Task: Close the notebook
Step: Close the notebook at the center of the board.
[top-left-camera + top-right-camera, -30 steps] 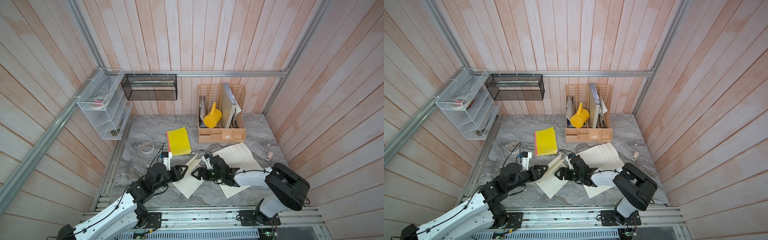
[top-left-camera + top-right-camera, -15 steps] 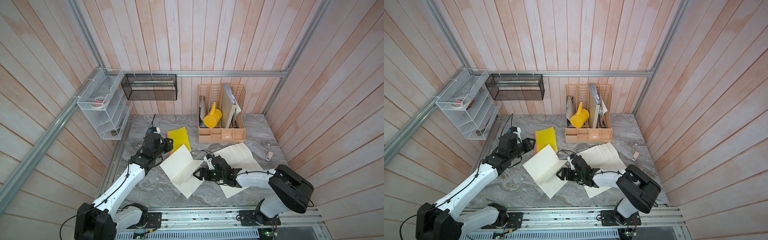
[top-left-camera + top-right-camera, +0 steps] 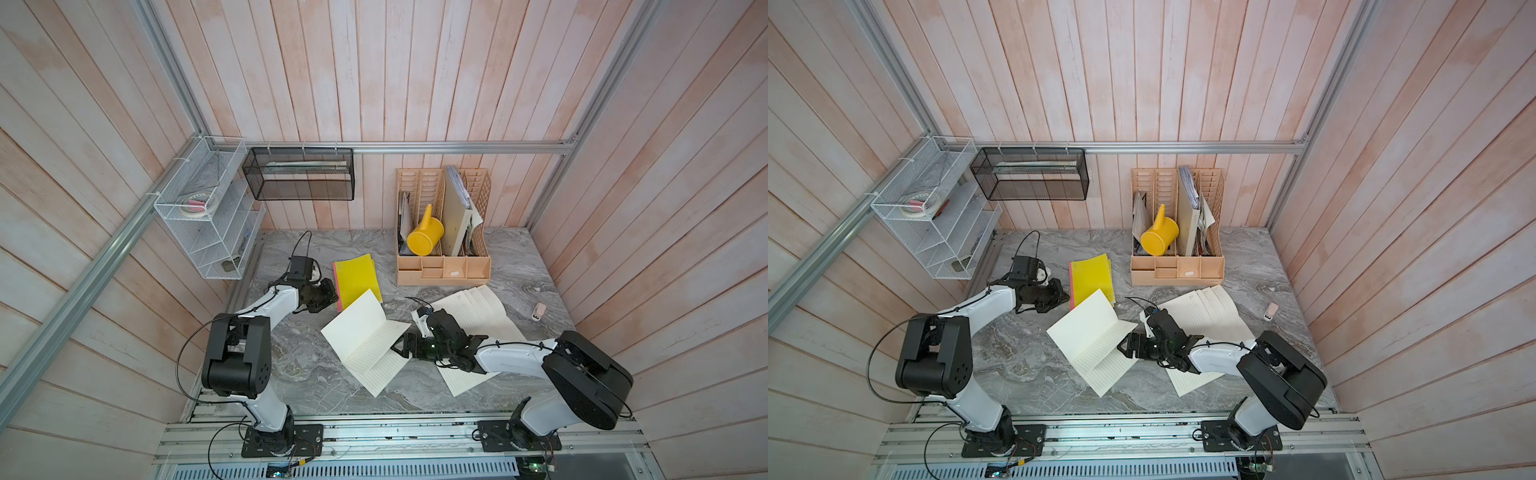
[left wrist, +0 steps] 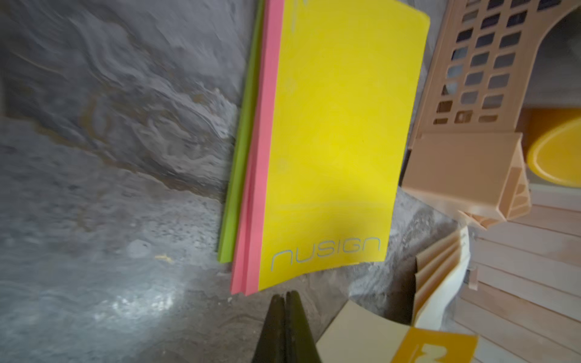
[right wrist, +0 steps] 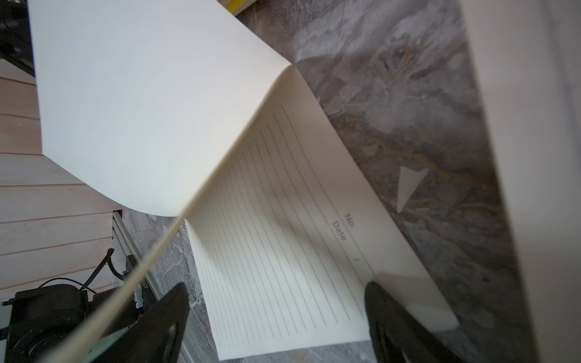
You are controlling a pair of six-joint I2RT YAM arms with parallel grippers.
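A cream notebook (image 3: 365, 340) (image 3: 1094, 338) lies open mid-table in both top views. Its left half (image 5: 141, 110) stands raised and slanted. Its lined right page (image 5: 283, 245) lies flat on the marble. My right gripper (image 3: 400, 347) (image 3: 1126, 345) (image 5: 276, 292) is open at that page's outer edge, one finger on each side of the page corner, closed on nothing. My left gripper (image 3: 332, 296) (image 3: 1062, 296) (image 4: 284, 295) is shut and empty. It sits low at the back left, apart from the notebook, its tip just short of a yellow notebook (image 4: 339, 141).
The yellow notebook tops a pink and green stack (image 3: 357, 280). A second open notebook with fanned lined pages (image 3: 478, 311) lies under my right arm. A tan desk organiser (image 3: 442, 266) holding a yellow jug stands at the back. A small pink object (image 3: 539, 311) lies far right.
My left arm has swung from the notebook's front left edge to the back left by the yellow stack, and its gripper has shut. The notebook's left half now stands raised.
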